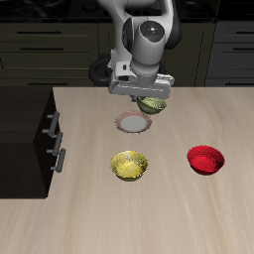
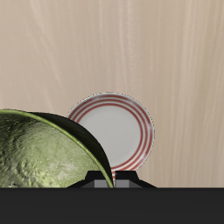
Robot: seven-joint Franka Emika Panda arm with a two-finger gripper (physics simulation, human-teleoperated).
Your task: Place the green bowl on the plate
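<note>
Claw (image 1: 147,96) pinching rim of small olive-green glossy bowl (image 2: 44,153), lifted clear of table. Carry step underway. Flat round plate, white centre, pinkish-brown rim (image 2: 114,129), just below and beside claw. Next, judged: shift over plate, lower, release.

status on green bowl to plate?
Done: the gripper has the green bowl lifted off the table. In hand: carrying it; the wrist view shows the bowl beside the plate, not over its centre. Left: centre, lower, release. The plate is bare.
</note>
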